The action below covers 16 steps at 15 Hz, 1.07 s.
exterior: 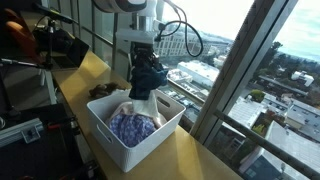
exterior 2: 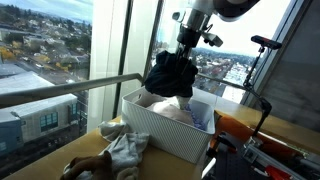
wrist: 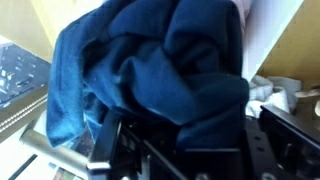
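I've got the gripper [exterior 2: 178, 52] clamped tight on a dark blue cloth [exterior 2: 170, 75] — it's dangling bunched up over the white basket [exterior: 128, 148].

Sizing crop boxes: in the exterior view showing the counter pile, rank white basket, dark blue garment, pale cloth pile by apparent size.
1. white basket
2. dark blue garment and pale cloth pile: look alike; the pile is nearer the camera, so no ranking.
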### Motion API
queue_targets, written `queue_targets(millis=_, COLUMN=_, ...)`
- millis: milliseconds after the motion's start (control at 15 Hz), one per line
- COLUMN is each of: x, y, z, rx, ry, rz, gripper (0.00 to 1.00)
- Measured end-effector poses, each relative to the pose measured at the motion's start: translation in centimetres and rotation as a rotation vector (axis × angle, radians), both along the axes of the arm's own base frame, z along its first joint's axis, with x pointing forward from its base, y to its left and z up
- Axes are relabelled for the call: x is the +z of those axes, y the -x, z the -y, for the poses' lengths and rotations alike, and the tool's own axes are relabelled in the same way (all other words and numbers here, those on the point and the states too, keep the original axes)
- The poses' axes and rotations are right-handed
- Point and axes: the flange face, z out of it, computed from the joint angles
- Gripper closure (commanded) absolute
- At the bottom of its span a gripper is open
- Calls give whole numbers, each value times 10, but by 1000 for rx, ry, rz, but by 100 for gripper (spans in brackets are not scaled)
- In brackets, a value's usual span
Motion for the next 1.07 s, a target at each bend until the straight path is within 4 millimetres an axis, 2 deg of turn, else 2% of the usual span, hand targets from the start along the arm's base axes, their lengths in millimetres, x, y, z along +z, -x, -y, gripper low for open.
queue_targets(millis=67, x=-23, y=2, z=4, rx=-8, ry=1, rz=-35, gripper=96)
queue_targets(millis=133, x=-45, y=5, z=9, rx=-17, ry=1, rz=-64, gripper=72)
queue_targets(millis=267, x=-85, y=10, z=17, rx=-33, ry=0, rz=-122, gripper=68)
queue_targets(millis=333, x=-99, y=12, z=21, rx=-40, ry=0, rz=-145, gripper=61)
queue_targets(millis=467, x=-112, y=12, z=28, rx=-52, ry=-3, rz=-159, gripper=46)
queue_targets(millis=600, x=-101, y=9, z=33, rx=-64, ry=-9, rz=-136, gripper=33)
queue_targets(millis=800, x=-49, y=7, z=26, rx=-60, ry=-22, rz=-47, gripper=10)
queue_targets(millis=933, x=-8, y=12, z=8, rx=-28, ry=-25, rz=21, gripper=1)
queue_targets(millis=1067, x=19, y=21, z=-24, rx=23, ry=-28, rz=68, gripper=0)
